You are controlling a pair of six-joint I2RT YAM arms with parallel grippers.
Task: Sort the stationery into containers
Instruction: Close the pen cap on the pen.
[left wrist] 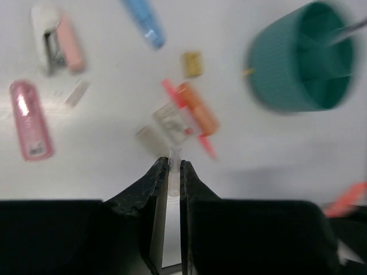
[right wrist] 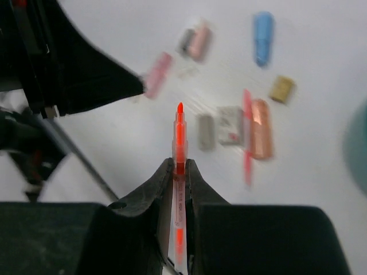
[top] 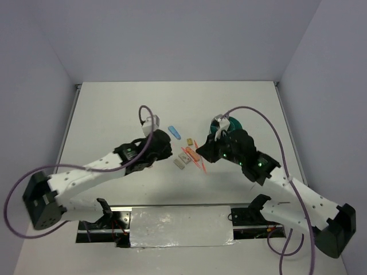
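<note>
My left gripper [left wrist: 175,163] is shut on a thin clear-grey pen [left wrist: 175,172] whose tip pokes out past the fingertips. My right gripper [right wrist: 179,163] is shut on an orange-red pen [right wrist: 179,134], held above the table. The teal cup [left wrist: 304,57] stands at the far right, its compartments showing. Loose on the table lie a blue piece [left wrist: 144,23], a tan block [left wrist: 192,64], an orange piece [left wrist: 198,109] beside another orange-red pen [left wrist: 205,144], two white-grey blocks [left wrist: 172,123], and a pink piece [left wrist: 30,117]. From above, both grippers [top: 167,150] [top: 200,150] flank this pile.
A pink and white stapler [left wrist: 57,46] lies at the far left of the pile. The left arm [right wrist: 69,57] fills the right wrist view's upper left. Cables [top: 252,112] loop over both arms. Grey walls enclose the table [top: 114,109].
</note>
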